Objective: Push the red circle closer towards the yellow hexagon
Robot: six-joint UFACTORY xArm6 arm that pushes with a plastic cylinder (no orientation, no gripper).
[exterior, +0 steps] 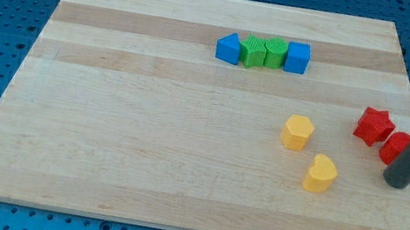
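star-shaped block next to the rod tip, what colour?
Red. The star sits left of my tip, clearest in the camera view.

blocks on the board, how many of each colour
blue: 2, a pointed-top block and a cube
green: 2, and
yellow: 2, hexagon and heart
red: 2, star and circle, partly hidden by my tip
total: 8
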